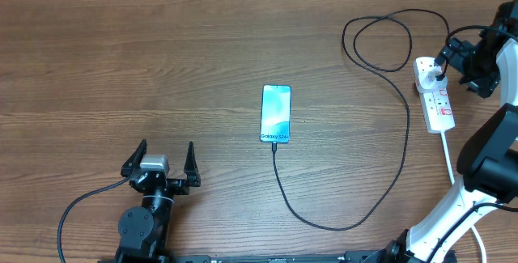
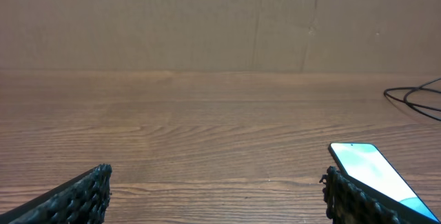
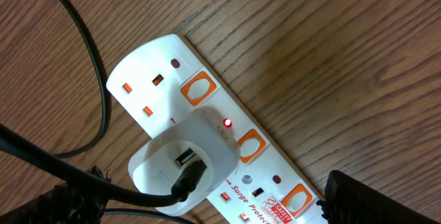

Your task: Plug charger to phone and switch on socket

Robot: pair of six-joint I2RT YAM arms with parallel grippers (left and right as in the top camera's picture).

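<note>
Right, the long white power-strip socket (image 1: 435,93) sits just beside the right gripper (image 1: 460,69), w/ fingers spread, empty; strip's long axis runs far-to-near. Thin black charger cable (image 1: 405,133) meets the slim teal-screen phone (image 1: 276,114) mid-table. Left gripper (image 1: 166,146), spread wide too, is well apart, so right arm's nearer the orange-red switches (image 3: 250,145).

Under the right gripper (image 3: 217,207) the socket (image 3: 148,69) is white, its switches (image 3: 198,89) orange-red, with one red light (image 3: 227,123) lit. The charger (image 3: 83,38) is black, its adapter (image 3: 210,148) white. Ahead of the left gripper (image 1: 166,151), the phone (image 1: 276,113) fades blue to teal. The table (image 1: 162,61) is brown wood-grain.
</note>
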